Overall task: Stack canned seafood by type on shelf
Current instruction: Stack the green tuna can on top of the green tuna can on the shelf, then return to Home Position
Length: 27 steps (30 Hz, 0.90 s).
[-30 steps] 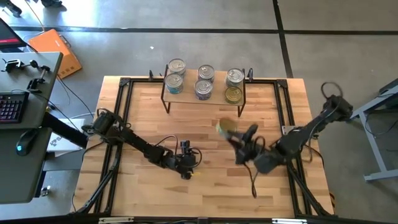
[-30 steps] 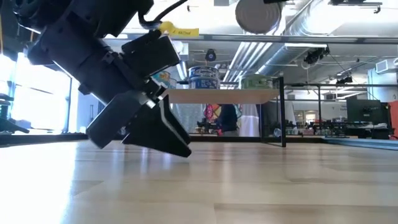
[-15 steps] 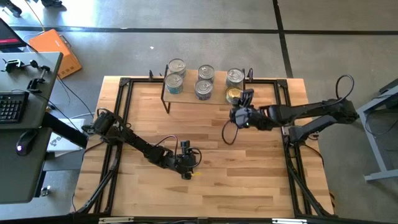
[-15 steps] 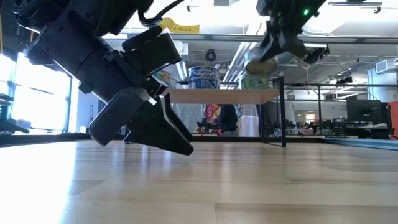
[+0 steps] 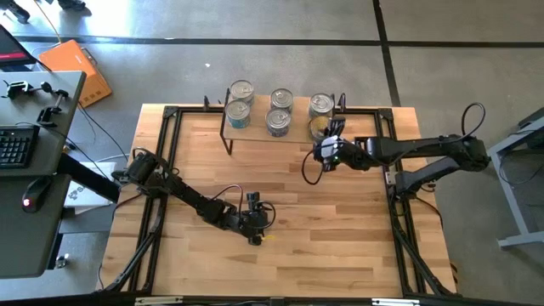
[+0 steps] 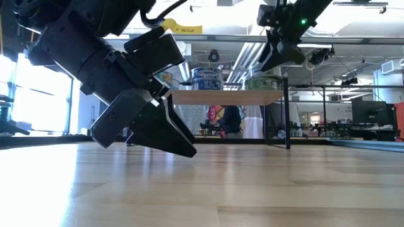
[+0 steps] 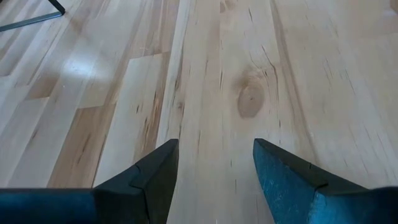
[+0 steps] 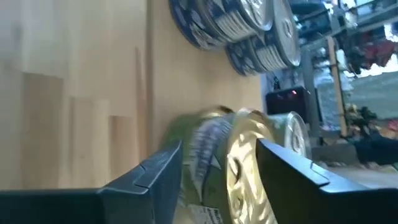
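The shelf (image 5: pixel 257 121) stands at the table's far edge on thin black legs. It carries several canned seafood tins (image 5: pixel 278 121) in stacks: silver-topped, blue-labelled ones on its left and middle, and a silver-topped one (image 5: pixel 320 104) at its right far corner. My right gripper (image 5: pixel 328 138) is at the shelf's right near corner, opening around a gold-topped, green-labelled tin (image 8: pixel 208 152). Whether another tin lies under it is hidden. My left gripper (image 5: pixel 254 229) hangs open just above bare tabletop near the table's middle. My right gripper is letting go of the gold-topped tin at its near rim, one finger (image 8: pixel 155 180) toward the tin's underside and the other (image 8: pixel 292 177) over its gold lid (image 8: pixel 249 171). The fingers come slanting down from the table's near right. The tin sits slightly tilted; whether it rests on anything I cannot tell.
Black frame rails (image 5: pixel 166 170) run along the table's left and right sides. The shelf's black legs (image 6: pixel 288 116) stand at its corners. A desk with a keyboard (image 5: pixel 17 144) is left of the table. Bare wood (image 7: pixel 249 74) spreads around the left gripper.
My right gripper has carried the gold-topped tin from the table's middle toward the far edge and on to the shelf's right near corner. In the last half second it has lowered the tin there. The tin, strongly tipped before, now stands closer to level.
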Tool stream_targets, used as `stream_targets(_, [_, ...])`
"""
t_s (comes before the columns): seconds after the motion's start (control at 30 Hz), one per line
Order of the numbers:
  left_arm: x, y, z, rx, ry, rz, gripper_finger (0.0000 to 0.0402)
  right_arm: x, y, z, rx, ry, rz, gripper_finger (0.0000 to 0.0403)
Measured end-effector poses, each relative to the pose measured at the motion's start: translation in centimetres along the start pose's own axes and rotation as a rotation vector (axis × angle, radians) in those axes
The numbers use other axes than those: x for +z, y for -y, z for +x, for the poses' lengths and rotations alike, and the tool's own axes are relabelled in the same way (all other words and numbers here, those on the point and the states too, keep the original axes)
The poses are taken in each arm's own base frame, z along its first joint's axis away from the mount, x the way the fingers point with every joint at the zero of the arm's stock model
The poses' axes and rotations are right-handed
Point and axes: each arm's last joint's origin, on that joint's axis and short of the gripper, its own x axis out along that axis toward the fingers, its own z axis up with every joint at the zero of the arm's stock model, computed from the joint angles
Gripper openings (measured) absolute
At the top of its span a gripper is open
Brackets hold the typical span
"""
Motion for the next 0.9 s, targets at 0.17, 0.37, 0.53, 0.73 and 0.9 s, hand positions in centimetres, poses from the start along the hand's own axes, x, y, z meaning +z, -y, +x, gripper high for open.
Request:
stream_targets(0.17, [0.0, 0.0, 0.0, 0.0, -0.001, 0.0, 0.0202, 0.2, 0.1, 0.0, -0.013, 0.017, 0.017, 0.023])
stream_targets(0.37, [0.0, 0.0, 0.0, 0.0, -0.001, -0.003, 0.0202, 1.2, 1.5, -1.1, -0.14, 0.013, 0.057, 0.0268])
stream_targets(0.53, [0.0, 0.0, 0.0, 0.0, -0.001, -0.003, 0.0202, 2.1, 2.8, -3.5, 0.039, 0.167, 0.159, 0.0258])
stream_targets(0.73, [0.0, 0.0, 0.0, 0.0, -0.003, -0.068, 0.0202, 1.3, 1.5, -6.0, 0.319, 0.277, 0.302, 0.0213])
stream_targets(0.9, [0.0, 0.0, 0.0, 0.0, 0.001, -0.083, 0.0202, -1.7, -2.7, -7.7, 0.486, 0.276, 0.339, 0.0156])
